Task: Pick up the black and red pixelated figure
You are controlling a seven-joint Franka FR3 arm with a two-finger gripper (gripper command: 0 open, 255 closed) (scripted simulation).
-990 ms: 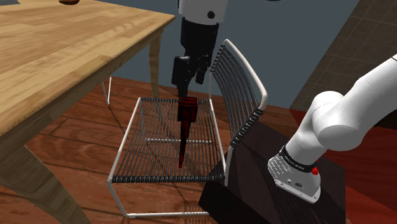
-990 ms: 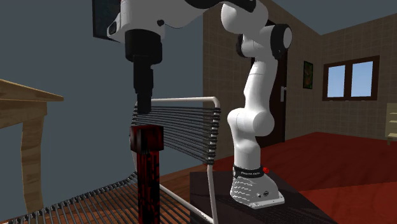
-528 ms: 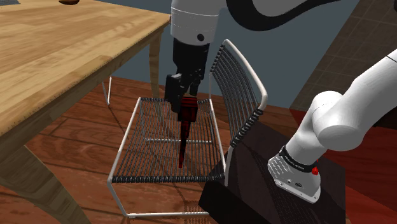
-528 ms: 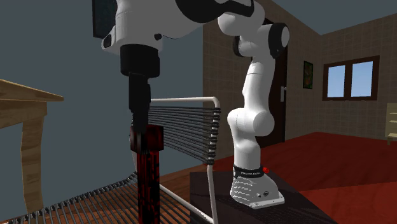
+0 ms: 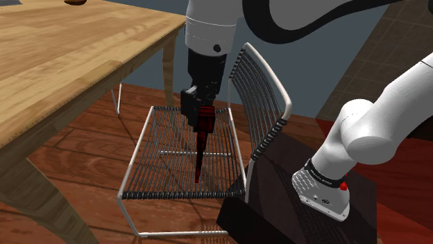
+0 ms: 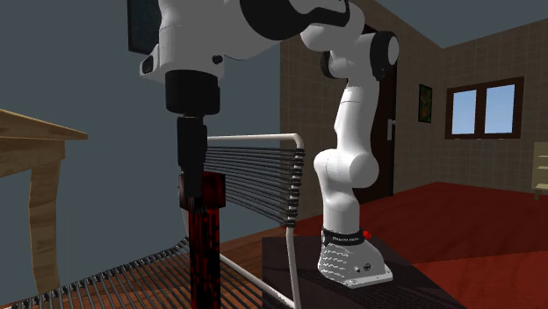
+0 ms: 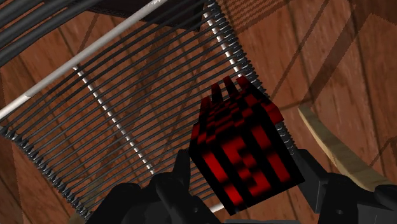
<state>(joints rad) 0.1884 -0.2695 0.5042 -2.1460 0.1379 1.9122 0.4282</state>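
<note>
Pincer (image 7: 247, 173) spread astride cube head of black-red pixelated figure (image 7: 240, 137), upright on wire chair (image 5: 158, 161).

We find the pixelated figure (image 5: 200, 149) standing upright on the seat of the wire chair (image 5: 159, 156), toward the backrest side. The gripper (image 5: 196, 114) hangs directly above it, its spread fingers (image 7: 172, 188) flanking the figure's head. The table (image 5: 69, 48) lies at the shoulder view's left of the chair. The stand (image 5: 277, 208) sits at the right, behind the backrest, bearing the arm's base (image 5: 323, 187).
</note>
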